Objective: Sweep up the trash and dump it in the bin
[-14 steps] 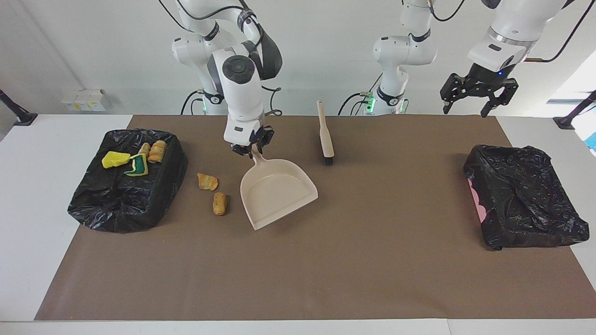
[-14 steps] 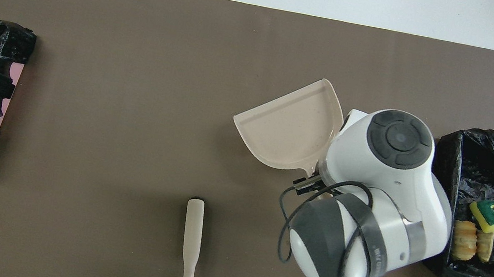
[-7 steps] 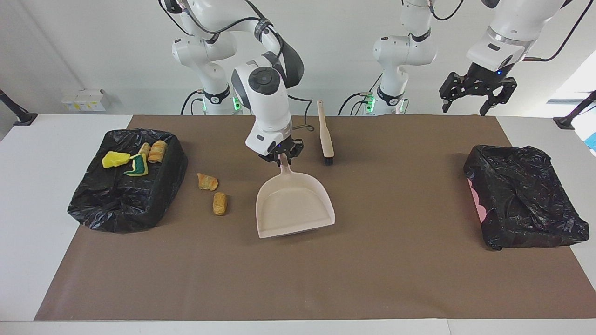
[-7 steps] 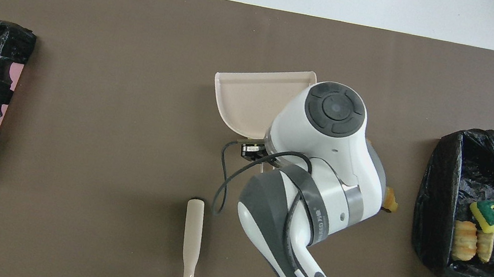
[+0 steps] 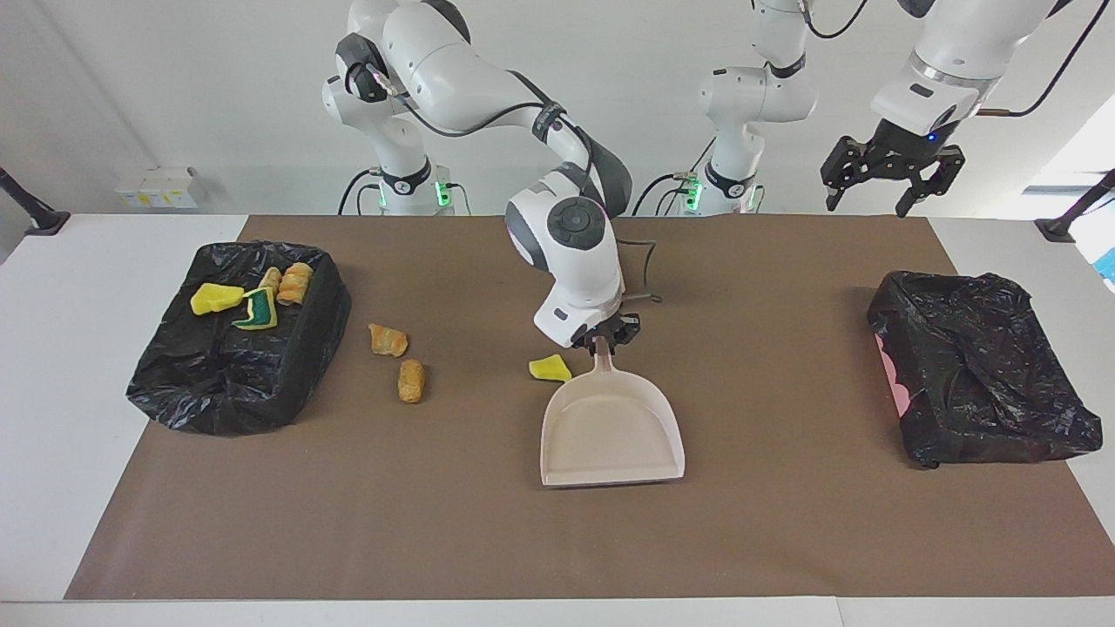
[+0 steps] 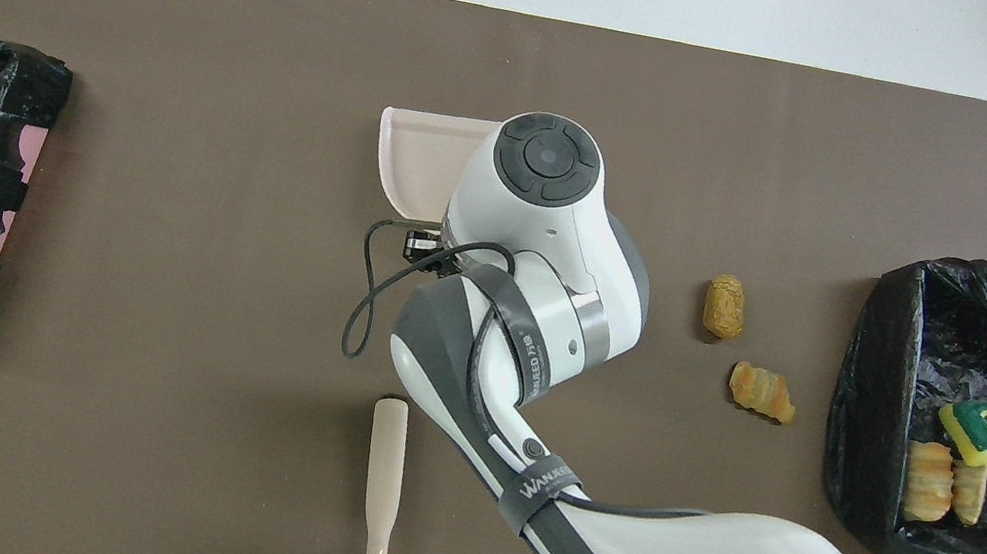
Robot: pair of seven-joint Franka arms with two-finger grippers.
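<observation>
Right pincer (image 5: 603, 341) was clamped on the handle of the beige dustpan (image 5: 611, 431), mid-counter, pan mouth pointing away from the robots. Whether the pan touched the brown mat (image 5: 784, 540) can't be told. A yellow sponge piece (image 5: 550, 369) lay just beside the handle, toward the right arm's end. Two bread-like chunks (image 5: 398, 360) sat on the mat near the black-lined bin (image 5: 209, 383) at that end. Inside that bin: more trash (image 5: 253, 296), yellow sponges and bread pieces. Brush (image 6: 381, 491) lay nearer the robots. Left pincer (image 5: 892, 174) hung high with fingers apart, over the second black-lined bin (image 5: 984, 383) in the overhead view, arm waiting.
</observation>
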